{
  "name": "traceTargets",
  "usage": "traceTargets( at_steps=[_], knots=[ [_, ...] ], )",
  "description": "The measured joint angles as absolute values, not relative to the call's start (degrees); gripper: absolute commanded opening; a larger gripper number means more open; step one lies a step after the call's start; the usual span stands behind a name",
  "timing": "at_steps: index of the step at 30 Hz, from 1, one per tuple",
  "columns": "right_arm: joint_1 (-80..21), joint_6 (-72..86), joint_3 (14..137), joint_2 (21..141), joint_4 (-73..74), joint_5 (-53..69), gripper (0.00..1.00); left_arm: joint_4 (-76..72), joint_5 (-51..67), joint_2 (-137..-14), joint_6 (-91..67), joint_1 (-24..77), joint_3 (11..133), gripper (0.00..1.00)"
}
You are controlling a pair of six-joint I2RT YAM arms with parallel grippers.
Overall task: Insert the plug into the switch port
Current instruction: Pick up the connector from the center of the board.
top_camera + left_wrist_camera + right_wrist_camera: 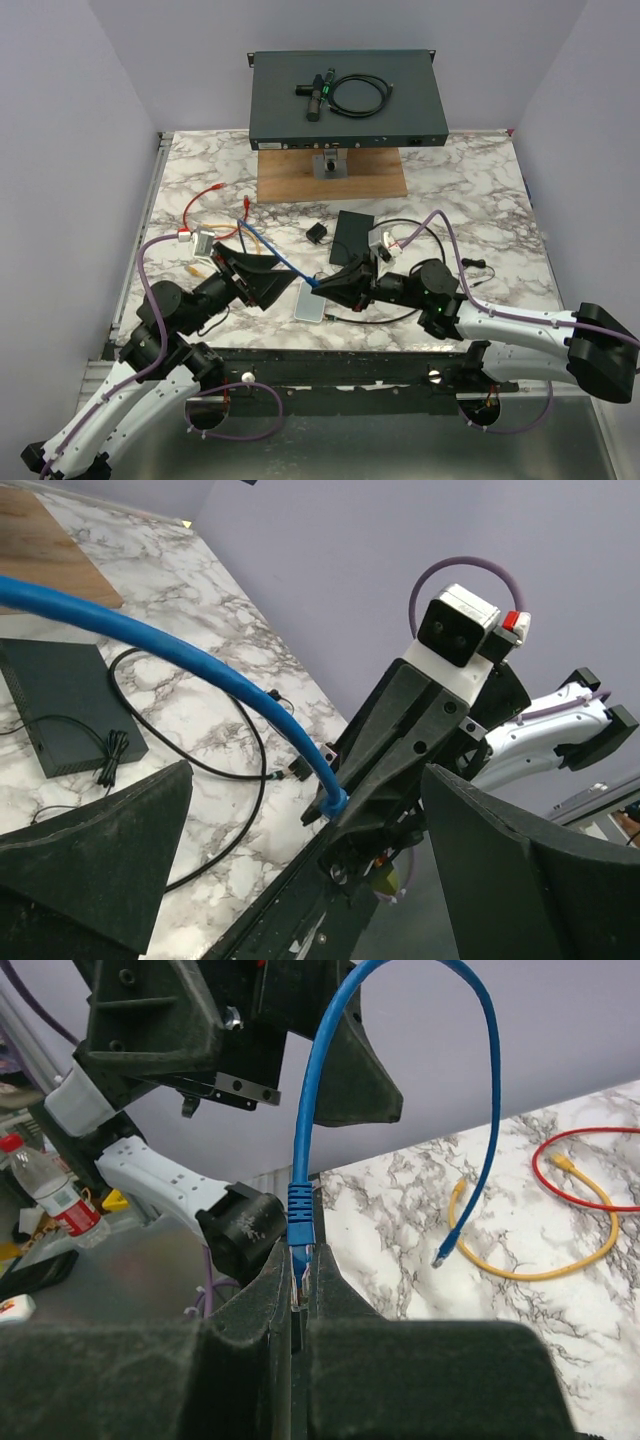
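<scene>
The switch (345,100) is a dark grey box raised on a wooden stand at the table's far side, its ports (330,144) along the front face. My right gripper (302,1260) is shut on the plug (301,1228), the blue-booted end of a blue cable (270,250), well above the table's near middle (318,287). The cable's other end (440,1257) hangs loose. My left gripper (275,278) stands open right beside it, with its wide fingers (90,870) to the left of the right gripper (400,750) and touching nothing.
A flat black box (354,235), a small black adapter (317,233) and a silver plate (310,303) lie mid-table. Red cable (205,197) and yellow cable (195,268) lie at the left. A coiled black cable (358,97) rests on the switch. Black wire (220,770) loops nearby.
</scene>
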State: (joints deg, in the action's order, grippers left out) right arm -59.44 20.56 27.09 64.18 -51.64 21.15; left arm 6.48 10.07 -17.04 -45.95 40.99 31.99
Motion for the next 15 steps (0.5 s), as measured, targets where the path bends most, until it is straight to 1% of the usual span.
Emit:
traceTargets(
  at_steps=[4,13,15],
  knots=[
    [-59.7,20.5,27.1,64.2,-51.9,22.2,0.01,6.6,9.8,-18.1,-45.3,41.0,32.0,0.87],
    [-60.1,19.5,27.1,64.5,-51.8,23.8,0.01,7.9,9.5,-19.4,-44.1,41.0,32.6,0.6],
    [-60.3,19.2,27.1,64.7,-51.4,24.2,0.01,8.2,9.4,-19.5,-43.9,41.0,32.8,0.51]
  ],
)
